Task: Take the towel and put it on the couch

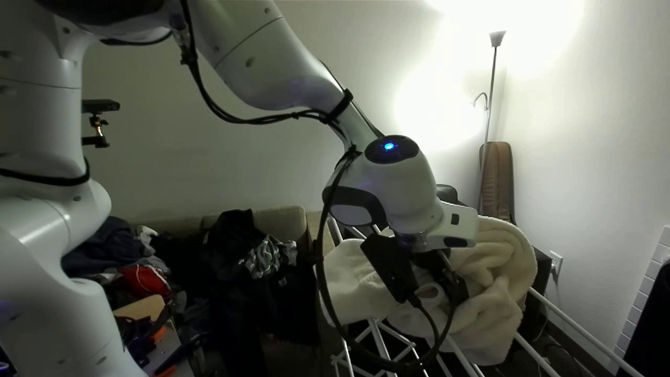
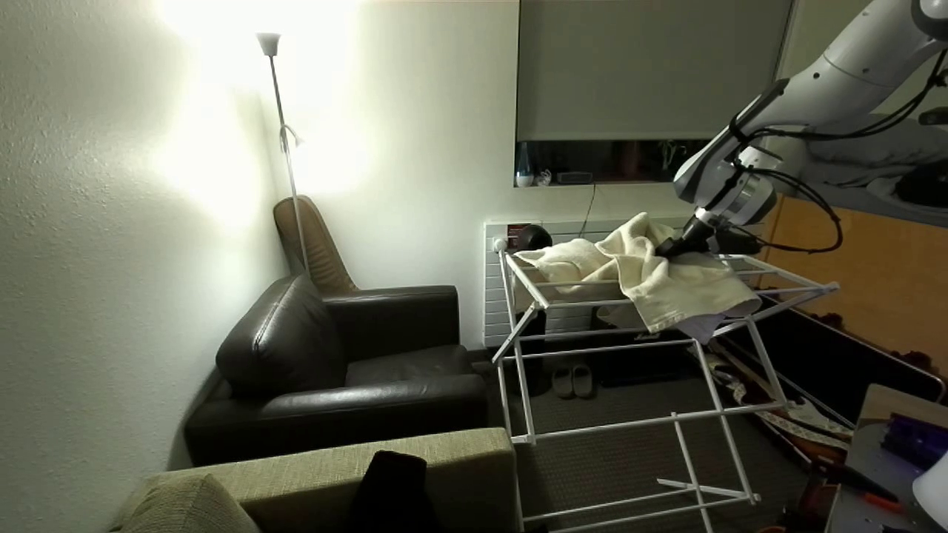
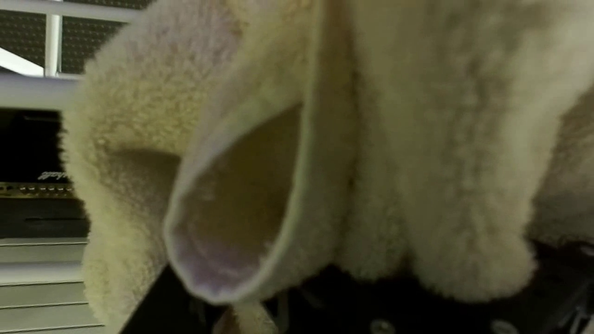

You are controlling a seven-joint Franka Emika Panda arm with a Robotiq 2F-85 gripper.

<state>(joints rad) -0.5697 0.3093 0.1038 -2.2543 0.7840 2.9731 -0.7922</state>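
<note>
The cream towel (image 2: pixel 689 292) lies bunched over the top rails of a white folding drying rack (image 2: pixel 652 421); one edge hangs below those rails, at about five o'clock from the gripper (image 2: pixel 669 246); the gripper, black, at the end of the white Panda arm (image 1: pixel 277 63), points down into the folds; its fingertips are too dark or too covered by cloth to read, but it stands wide; I cannot tell whether it holds any of the towel.

In the wrist view, towel fills most of the space; a rolled fold gapes at eight o'clock from the centre, and the lower folds overlap the black gripper body at six; a black amplifier (image 3: pixel 37 189) with a gold strip shows at nine o'clock, a white slatted radiator (image 3: pixel 41 297) at eight.

With the gripper as clock centre in an exterior view, the beige fabric couch (image 2: pixel 463 474) is at eight o'clock; the dark leather armchair (image 2: pixel 370 407) between eight and nine; the floor lamp (image 2: pixel 269 44) at ten; the roller blind (image 2: pixel 652 70) at twelve; a pair of slippers (image 2: pixel 582 380) on the floor at seven; in an exterior view, a heap of clothes (image 1: pixel 235 262), mostly dark, covers much of the couch at nine o'clock; a brown padded case (image 1: pixel 497 180) stands upright at one.
</note>
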